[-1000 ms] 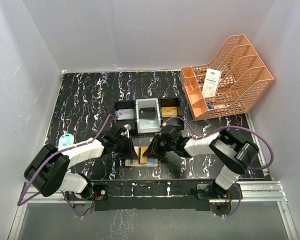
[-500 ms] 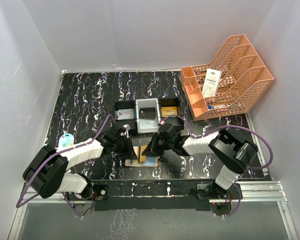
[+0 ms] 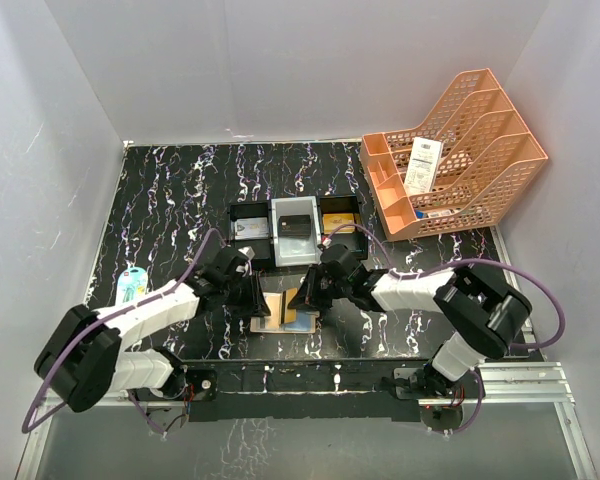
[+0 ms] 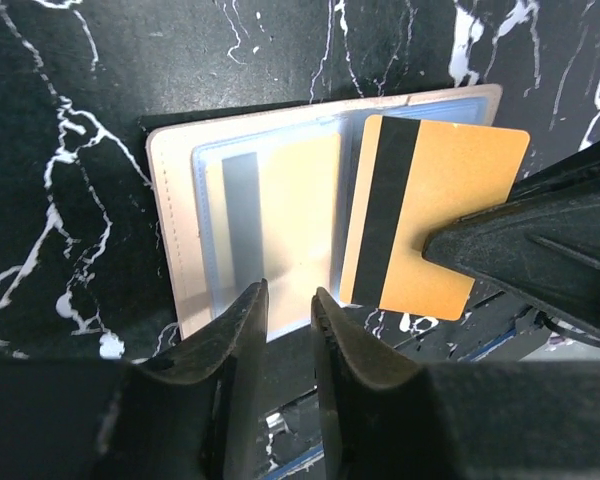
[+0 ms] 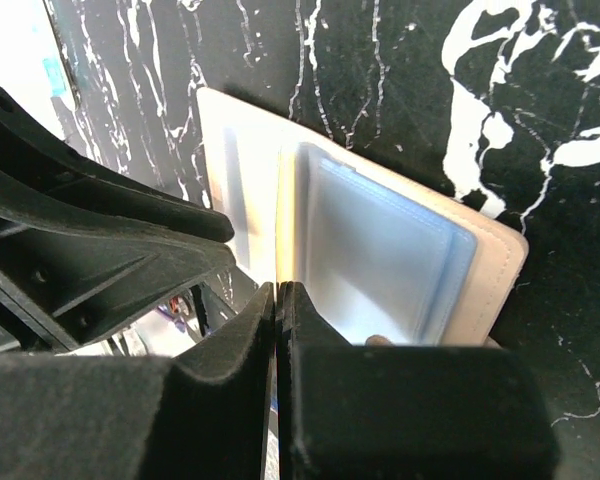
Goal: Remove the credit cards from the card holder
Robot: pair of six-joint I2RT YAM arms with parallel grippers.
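Stiff, slick gold plastic card (image 4: 435,170) is clamped at its right edge in the right gripper (image 4: 432,245); left gripper (image 4: 288,320), slightly parted, moves just above the tan folding wallet (image 4: 170,220)

Hemmed by plain white walls (image 3: 280,70), evenly lit: black, white-veined marble-pattern tabletop (image 3: 180,190), orange plastic lattice file rack (image 3: 480,160) far right.

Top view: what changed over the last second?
The right gripper shut on the gold card, already partly out of the card holder. The left gripper loosened slightly, fingers at the holder's edge; both arms shifted a little. Holder, tray and file rack stayed put.
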